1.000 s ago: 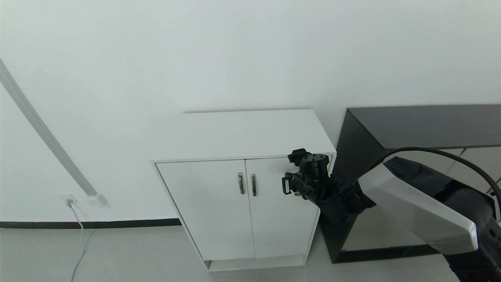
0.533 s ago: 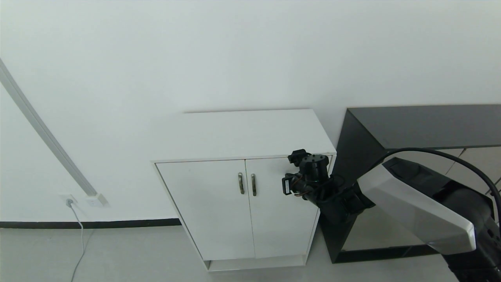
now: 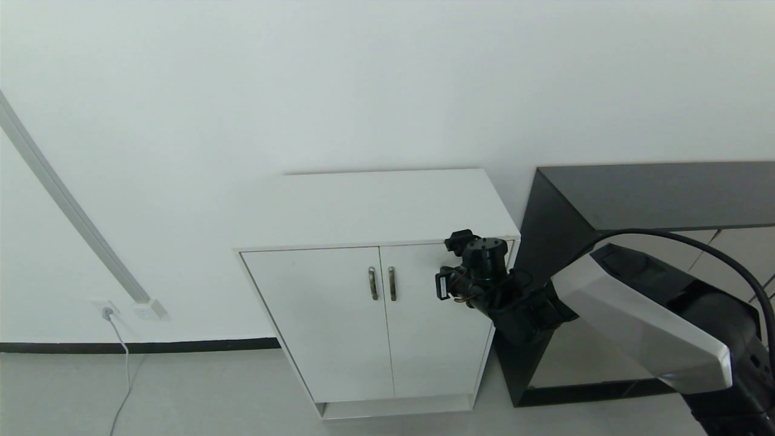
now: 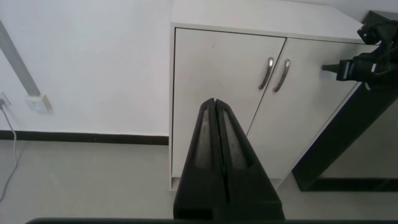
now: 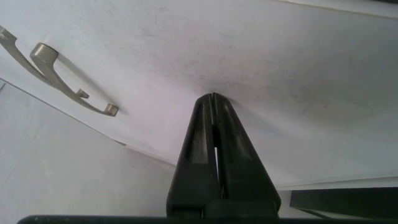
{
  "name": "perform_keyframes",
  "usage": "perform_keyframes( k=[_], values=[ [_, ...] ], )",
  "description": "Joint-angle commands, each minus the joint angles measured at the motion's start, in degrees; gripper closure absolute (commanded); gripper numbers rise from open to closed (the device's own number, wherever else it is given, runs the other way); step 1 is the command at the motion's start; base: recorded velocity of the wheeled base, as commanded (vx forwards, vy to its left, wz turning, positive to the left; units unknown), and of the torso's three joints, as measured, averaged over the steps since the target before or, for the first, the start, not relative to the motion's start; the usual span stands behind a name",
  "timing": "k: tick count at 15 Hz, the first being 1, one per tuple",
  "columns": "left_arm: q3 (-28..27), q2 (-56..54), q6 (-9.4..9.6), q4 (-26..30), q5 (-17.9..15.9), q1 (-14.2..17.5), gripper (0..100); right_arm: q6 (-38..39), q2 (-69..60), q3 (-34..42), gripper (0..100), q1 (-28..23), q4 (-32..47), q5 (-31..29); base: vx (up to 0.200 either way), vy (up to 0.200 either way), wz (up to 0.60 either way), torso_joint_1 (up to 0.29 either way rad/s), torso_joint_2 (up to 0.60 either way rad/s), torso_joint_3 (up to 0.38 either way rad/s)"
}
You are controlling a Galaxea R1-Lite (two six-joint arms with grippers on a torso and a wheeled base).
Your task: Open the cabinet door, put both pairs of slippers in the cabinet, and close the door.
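The right gripper [image 5: 213, 98], pressed together, points its tips at the cabinet's [image 3: 375, 206] right door [image 3: 433, 339], just beside the handles [image 3: 392, 284]; both doors are shut. The left gripper [image 4: 214, 102], also pressed together, hangs well before the cabinet. A black counter [image 3: 636, 194] stands against the cabinet's right side, and a socket [image 3: 108, 313] is on the wall to its left.

No lettering, number or sign can be read here. The cabinet [image 3: 339, 339] and the wall [image 3: 363, 79] are plain white.
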Motion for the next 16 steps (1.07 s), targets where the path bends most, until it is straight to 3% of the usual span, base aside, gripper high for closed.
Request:
perform_keyframes(
  k=[1, 10, 14, 16],
  values=[
    [0.01, -0.01, -0.04, 0.01, 0.02, 0.06, 100, 0.02, 0.42, -0.58, 100, 0.04, 0.02, -0.03, 0.0, 0.0, 0.0, 0.0, 0.0, 0.0],
    [0.01, -0.01, -0.04, -0.08, 0.02, 0.06, 100, -0.07, 0.86, -0.84, 100, 0.04, -0.07, -0.3, 0.0, 0.0, 0.0, 0.0, 0.0, 0.0],
    [0.01, -0.01, -0.04, 0.01, 0.02, 0.06, 100, 0.11, -4.33, 4.61, 100, 1.18, -0.42, -0.39, 0.0, 0.0, 0.0, 0.0, 0.0, 0.0],
    [0.01, -0.01, -0.04, -0.08, 0.02, 0.06, 100, 0.19, -9.42, 11.02, 100, 1.35, -1.83, -0.47, 0.0, 0.0, 0.0, 0.0, 0.0, 0.0]
  ],
)
